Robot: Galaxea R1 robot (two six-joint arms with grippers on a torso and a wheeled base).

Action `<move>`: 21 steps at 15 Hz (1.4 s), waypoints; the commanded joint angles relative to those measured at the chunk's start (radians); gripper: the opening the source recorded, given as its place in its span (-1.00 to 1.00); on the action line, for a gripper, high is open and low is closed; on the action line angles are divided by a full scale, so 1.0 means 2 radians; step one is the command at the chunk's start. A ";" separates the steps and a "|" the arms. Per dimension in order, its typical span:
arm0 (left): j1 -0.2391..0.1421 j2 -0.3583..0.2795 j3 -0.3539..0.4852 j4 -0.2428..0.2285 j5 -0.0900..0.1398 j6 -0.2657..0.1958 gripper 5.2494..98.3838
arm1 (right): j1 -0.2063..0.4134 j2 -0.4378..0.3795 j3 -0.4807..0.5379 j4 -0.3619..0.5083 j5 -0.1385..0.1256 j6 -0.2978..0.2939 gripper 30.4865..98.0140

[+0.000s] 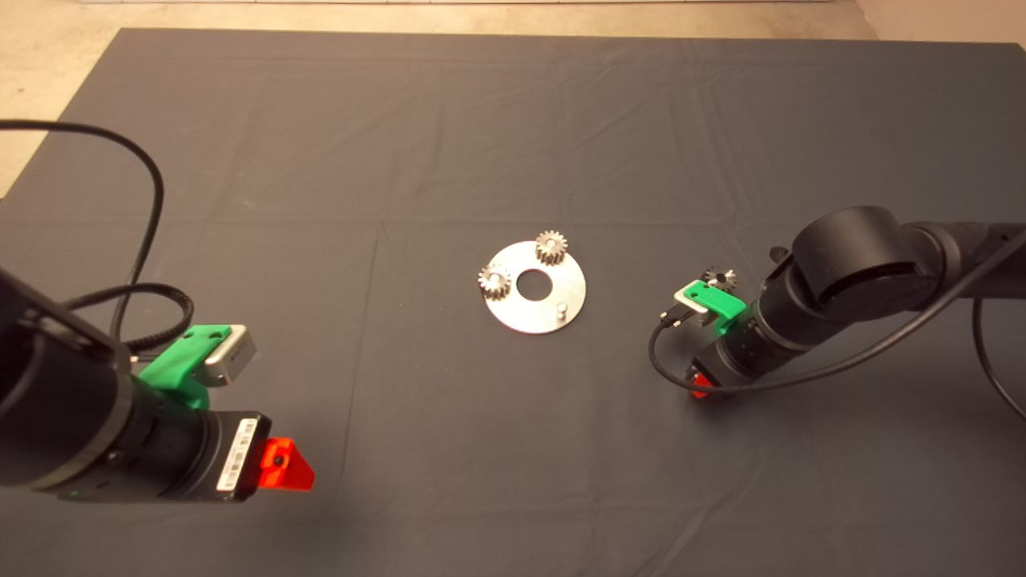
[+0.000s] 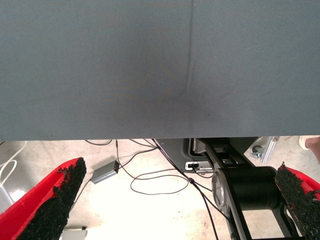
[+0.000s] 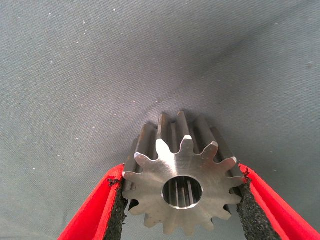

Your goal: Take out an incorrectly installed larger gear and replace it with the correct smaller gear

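From the head camera I saw the right gripper [image 1: 699,386] down low on the dark mat [image 1: 513,120], on the right side. Only a bit of red finger showed under the black arm, so from there I could not see what it held. The smaller gear [image 1: 719,278], the very dark one, lay on the mat just beside that arm's wrist, on the far side of it. It was not in the claw. In the middle of the mat was a round silver plate [image 1: 563,276]. Two pale silver gears [image 1: 551,246] sat on it, and one little peg [image 1: 562,308] stood bare. The left gripper [image 1: 280,465] hung at the lower left, well away from the plate.

From the left wrist camera I saw the left claw's two fingers [image 2: 55,200] spread wide apart with nothing between them. Past the mat's edge there was pale floor [image 2: 150,220] with thin cables [image 2: 160,182] on it.

From the right wrist camera I saw the larger gear [image 3: 165,172] right between the right claw's black pads [image 3: 118,210]. Its shiny flat face and its hole looked at the camera. One pad touched the teeth on each side, so the claw was closed on it. I could not tell if the gear sat on the mat or was just above it.
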 commanded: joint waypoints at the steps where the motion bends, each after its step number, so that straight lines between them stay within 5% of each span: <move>1: -0.003 0.000 0.006 -0.007 0.003 -0.001 1.00 | 0.010 -0.002 0.009 -0.016 -0.064 -0.001 -0.39; 9: -0.003 0.000 0.006 -0.007 0.002 -0.002 1.00 | 0.026 -0.004 0.010 -0.007 -0.064 0.001 -0.18; 16: -0.003 0.001 0.006 -0.007 0.001 -0.004 1.00 | 0.083 -0.054 0.034 0.045 -0.064 0.000 0.07; 21: -0.003 0.006 0.006 -0.007 -0.003 -0.004 1.00 | 0.096 -0.085 0.038 0.043 -0.064 0.000 0.34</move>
